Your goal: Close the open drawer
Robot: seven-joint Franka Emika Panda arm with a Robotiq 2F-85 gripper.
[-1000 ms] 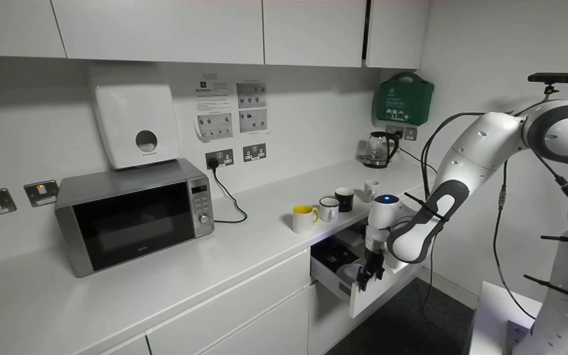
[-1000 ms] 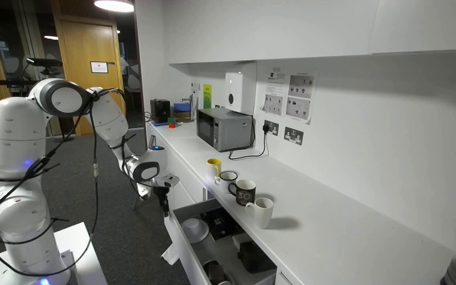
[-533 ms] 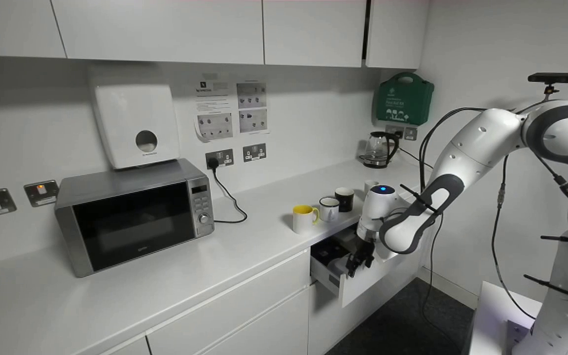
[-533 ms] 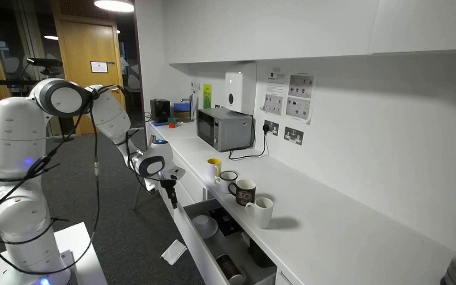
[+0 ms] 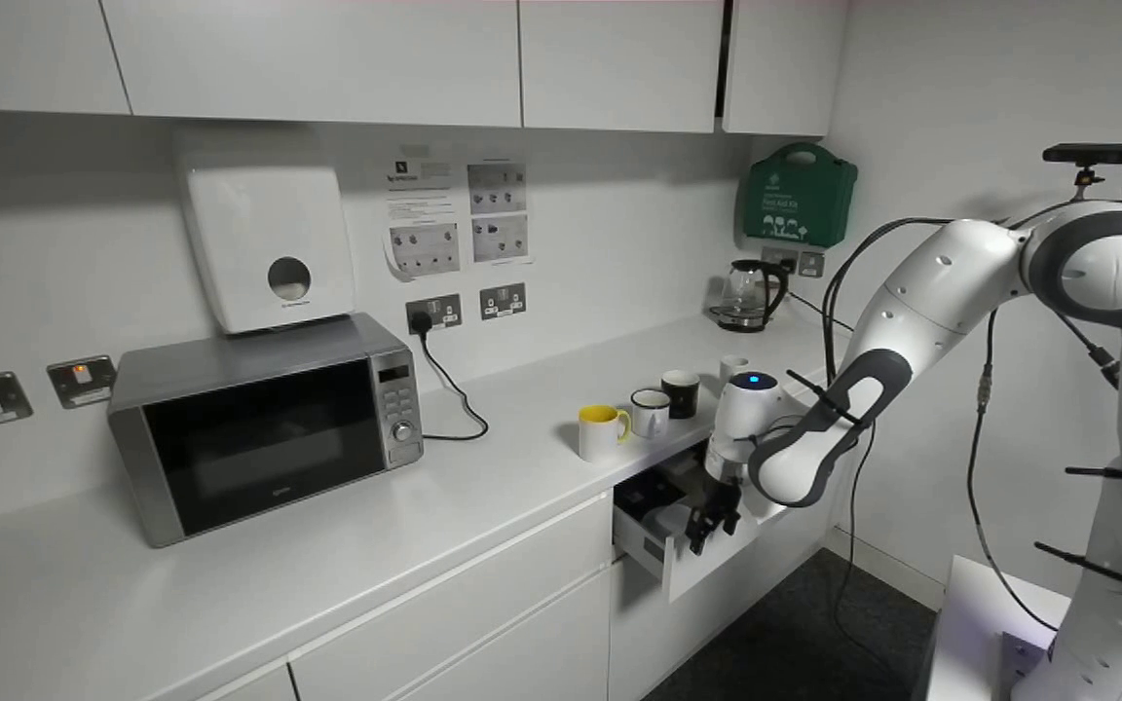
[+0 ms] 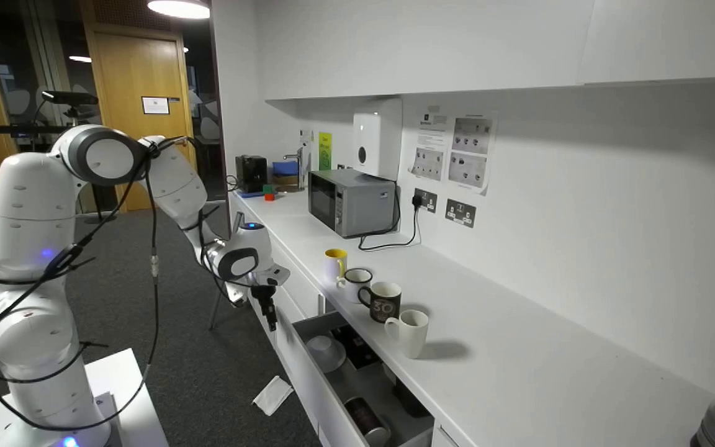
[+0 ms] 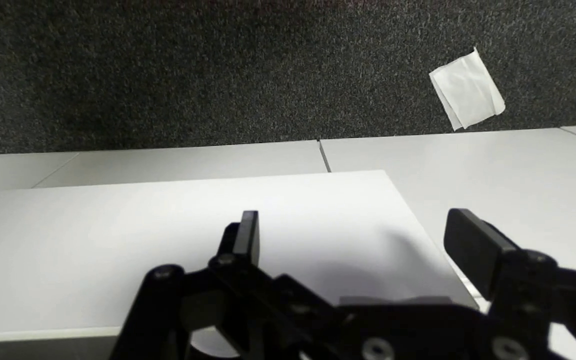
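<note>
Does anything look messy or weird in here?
Yes: what looks like a paper towel lies on the carpet as if dropped. One wall notice has a curling bottom corner. The drawer is open too.

In an exterior view, the white countertop [image 5: 493, 482] before me carries, left to right, a microwave [image 5: 269, 433], a yellow-lined mug [image 5: 600, 436], a dark-rimmed mug [image 5: 650, 419], a black mug [image 5: 681, 395], a white mug [image 5: 730, 366] and, far right, a glass kettle [image 5: 744, 297]. The mugs stand upright near the front edge. Below me, a white sheet [image 7: 468, 92] lies on dark carpet [image 7: 193, 75].
</note>
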